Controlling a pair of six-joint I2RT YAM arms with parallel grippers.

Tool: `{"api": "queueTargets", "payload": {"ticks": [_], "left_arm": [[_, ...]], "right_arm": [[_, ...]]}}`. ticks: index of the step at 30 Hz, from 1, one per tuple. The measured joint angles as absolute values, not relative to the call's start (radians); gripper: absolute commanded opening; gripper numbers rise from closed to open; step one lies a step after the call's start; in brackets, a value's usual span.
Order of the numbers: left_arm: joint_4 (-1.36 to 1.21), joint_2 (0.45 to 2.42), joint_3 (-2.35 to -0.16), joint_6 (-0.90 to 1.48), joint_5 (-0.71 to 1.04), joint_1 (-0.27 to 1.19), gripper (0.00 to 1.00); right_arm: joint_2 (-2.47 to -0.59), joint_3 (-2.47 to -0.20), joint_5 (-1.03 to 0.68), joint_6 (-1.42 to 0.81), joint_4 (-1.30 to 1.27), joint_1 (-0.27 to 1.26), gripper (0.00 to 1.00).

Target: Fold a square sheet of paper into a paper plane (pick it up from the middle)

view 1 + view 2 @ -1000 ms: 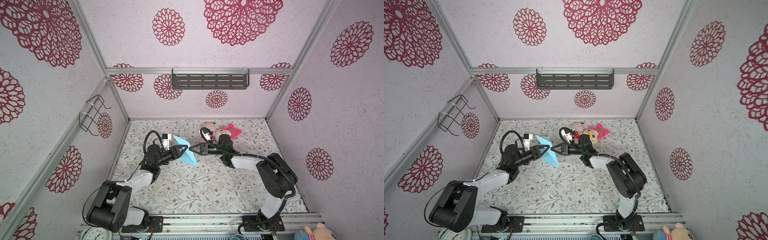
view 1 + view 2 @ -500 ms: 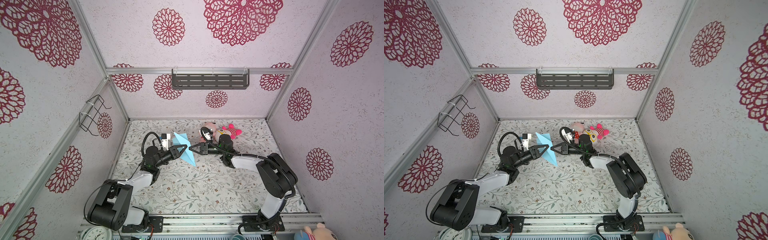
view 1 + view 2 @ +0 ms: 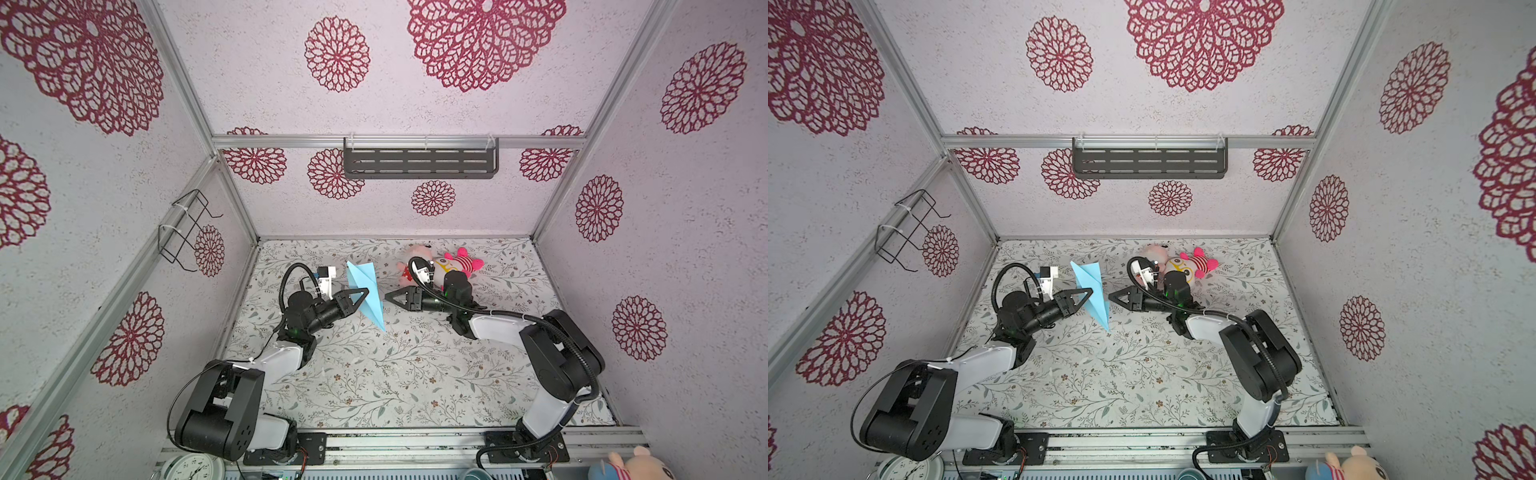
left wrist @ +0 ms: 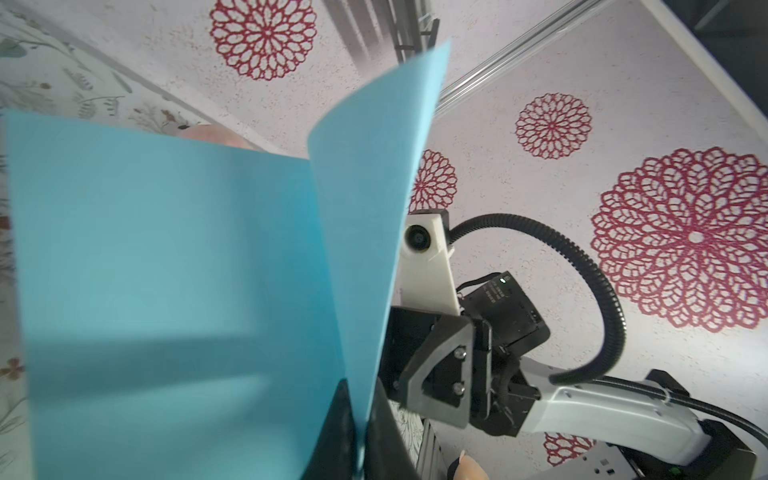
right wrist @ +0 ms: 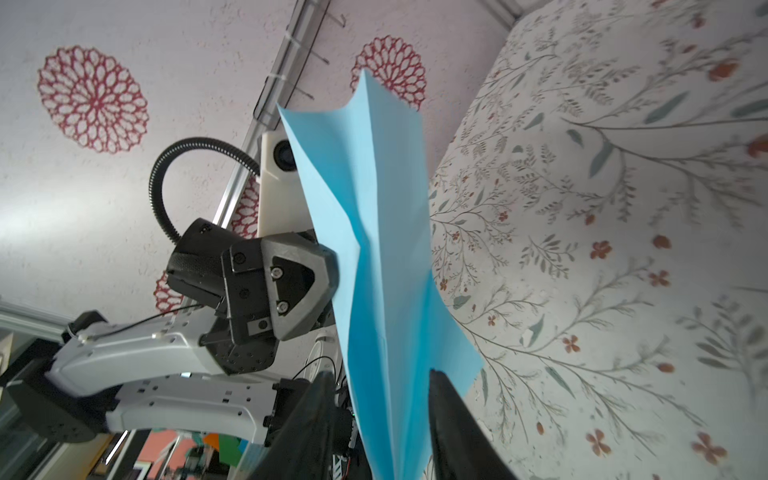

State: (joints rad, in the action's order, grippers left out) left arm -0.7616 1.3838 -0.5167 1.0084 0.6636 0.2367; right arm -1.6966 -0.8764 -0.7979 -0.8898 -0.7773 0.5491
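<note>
1. Floral table point(image 3: 374, 374); landmark, pink plush toys point(image 3: 459, 262), at its back.
2. Light-blue paper plane point(image 3: 361, 276): held off the table, left of the plush toys, nose pointing away from them.
3. Left gripper point(image 3: 365, 291): just clamped onto the plane's fold.
4. Right gripper point(image 3: 387, 296): between plane and plush toys, jaws just parted, nothing pinched. Handover judged complete.

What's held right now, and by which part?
The paper plane, pinched about midway along its length by the left gripper, which is shut on it. The right gripper is open and grips nothing.
</note>
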Motion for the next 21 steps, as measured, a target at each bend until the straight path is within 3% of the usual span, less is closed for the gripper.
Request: {"api": "queueTargets", "payload": {"ticks": [4, 11, 16, 21], "left_arm": [[-0.366, 1.328, -0.628, 0.852, 0.533, 0.244, 0.12], [0.245, 1.348, -0.954, 0.606, 0.083, 0.358, 0.11], [0.569, 1.539, -1.162, 0.55, -0.293, 0.464, 0.11], [0.794, 1.794, -1.314, 0.554, -0.546, 0.537, 0.11]], "right_arm": [[-1.549, -0.856, -0.597, -0.703, -0.55, 0.514, 0.7], [-1.325, -0.797, -0.211, -0.476, -0.348, 0.508, 0.76], [-1.277, -0.762, -0.045, -0.419, -0.249, 0.5, 0.75], [-1.28, -0.757, 0.022, -0.419, -0.18, 0.487, 0.75]]}}
